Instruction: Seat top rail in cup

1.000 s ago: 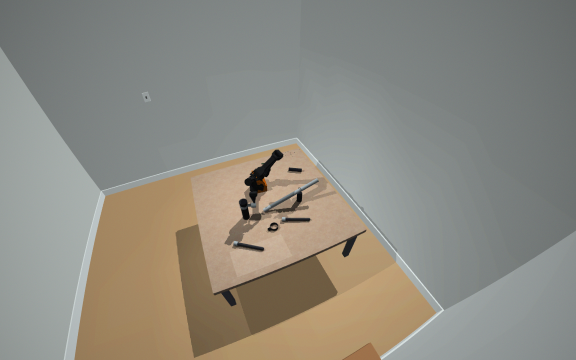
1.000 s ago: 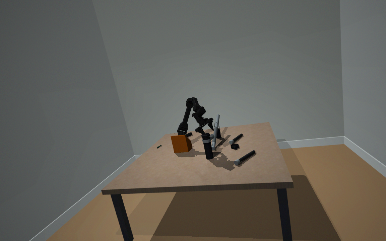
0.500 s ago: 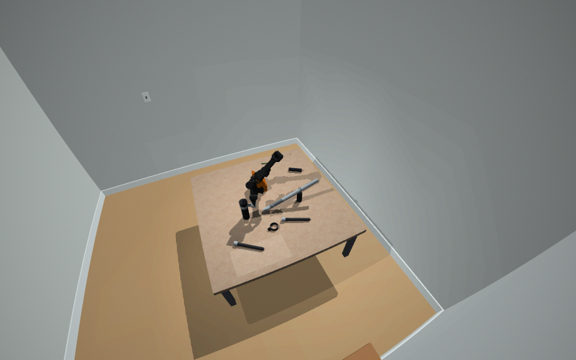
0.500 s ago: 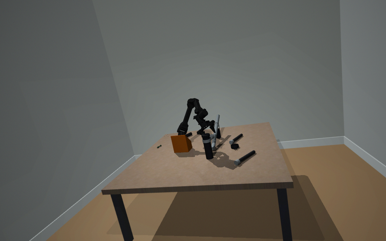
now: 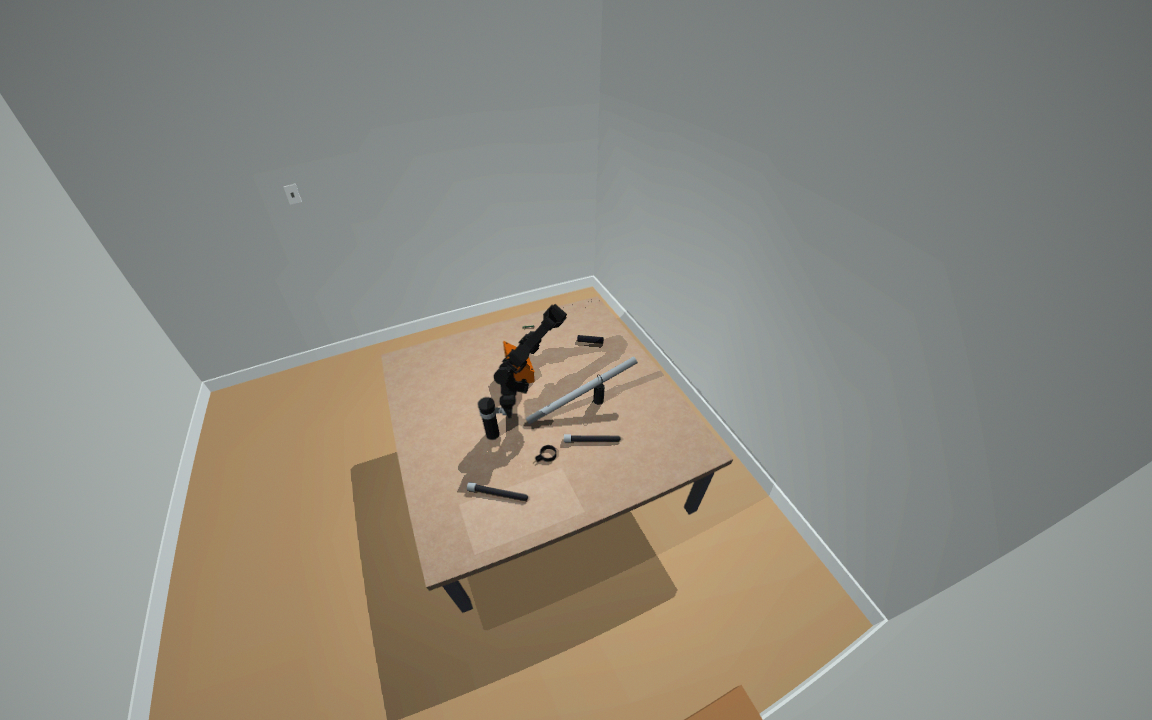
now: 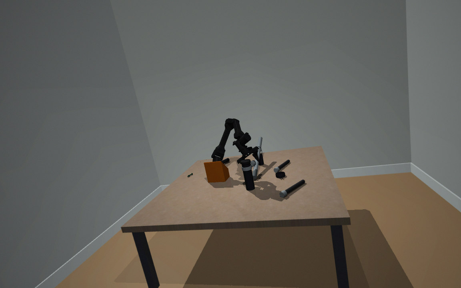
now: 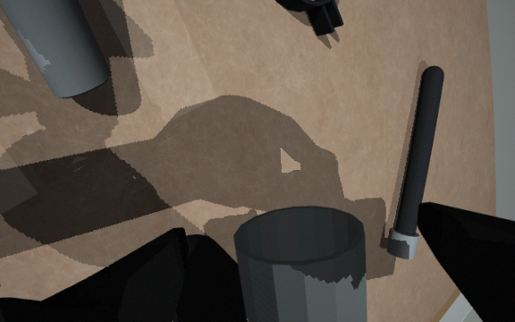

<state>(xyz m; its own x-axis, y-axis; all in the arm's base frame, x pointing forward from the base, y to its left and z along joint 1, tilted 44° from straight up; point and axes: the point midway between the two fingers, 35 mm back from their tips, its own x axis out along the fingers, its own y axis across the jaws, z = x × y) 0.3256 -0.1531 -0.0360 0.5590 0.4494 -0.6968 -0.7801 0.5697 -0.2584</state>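
Note:
The grey rail [image 5: 580, 392] [image 6: 259, 147] [image 7: 70, 54] slopes through the loop cap on the short black post [image 5: 598, 394] [image 6: 261, 159]. Its lower end is low, near the table and apart from the cup. The big black post [image 5: 491, 428] [image 6: 249, 181] stands upright, with the grey brace band [image 6: 247, 168] just under its cap. The grey rail-end cup [image 6: 253, 163] [image 7: 307, 295] hangs on the band, its open mouth empty in the wrist view. My gripper [image 5: 508, 409] [image 6: 249, 160] [image 7: 303, 227] is open, its fingers wide to either side of the cup's mouth in the wrist view. It is not on the rail.
A black ring clamp [image 5: 541, 458] [image 6: 280, 175] [image 7: 325, 20] lies beyond the cup. Two black rods with light caps lie flat, one nearer the ring [image 5: 596, 438] [image 6: 283, 165], one farther [image 5: 501, 493] [image 6: 294, 187] [image 7: 420, 152]. An orange block [image 5: 524, 368] [image 6: 216, 171] stands near the arm.

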